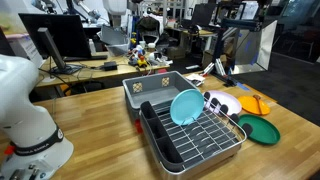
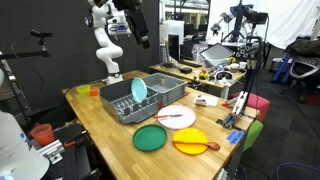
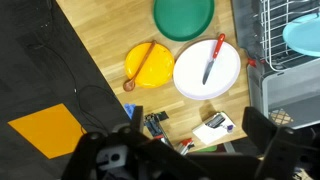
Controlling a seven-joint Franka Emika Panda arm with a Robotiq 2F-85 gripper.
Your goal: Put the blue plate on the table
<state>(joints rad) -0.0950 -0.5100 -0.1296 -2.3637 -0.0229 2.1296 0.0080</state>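
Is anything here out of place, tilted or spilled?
Nothing looks spilled or damaged. Only the blue plate differs: it stands on edge in the wire rack of the grey bin, while the green plate lies flat on the table.

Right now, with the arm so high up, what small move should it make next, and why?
Probably lower the open gripper toward the blue plate, which stands on edge in the wire dish rack. The gripper hangs high, away from it, holding nothing, so it must approach before grasping.
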